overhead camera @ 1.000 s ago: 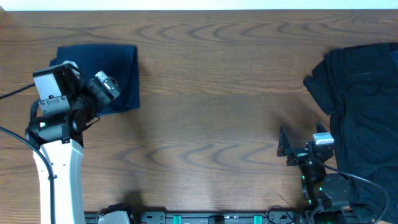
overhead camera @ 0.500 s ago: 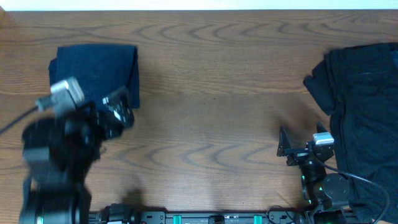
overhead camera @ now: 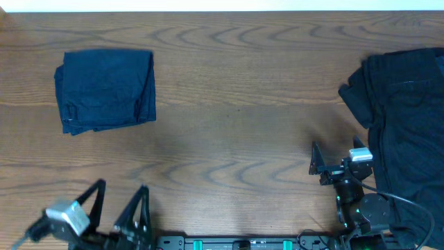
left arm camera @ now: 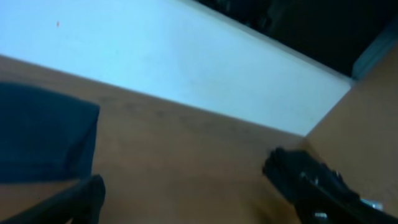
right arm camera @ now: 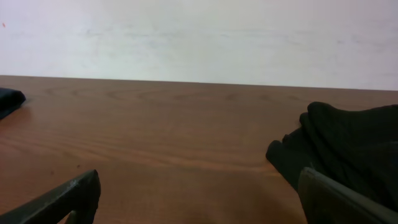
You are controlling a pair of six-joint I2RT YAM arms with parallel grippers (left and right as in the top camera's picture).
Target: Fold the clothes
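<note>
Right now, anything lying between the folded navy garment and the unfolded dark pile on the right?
Nothing: the overhead view shows only bare table between the folded navy garment and the dark pile. The right gripper sits off that line.

The dark garment pile ran past the overhead view's right edge. The left gripper was blurred, its arm cropped at bottom. The folded navy garment appeared cropped and soft in the left wrist view.

The folded garment is navy, the cloth heap black, the table brown wood-grain
</note>
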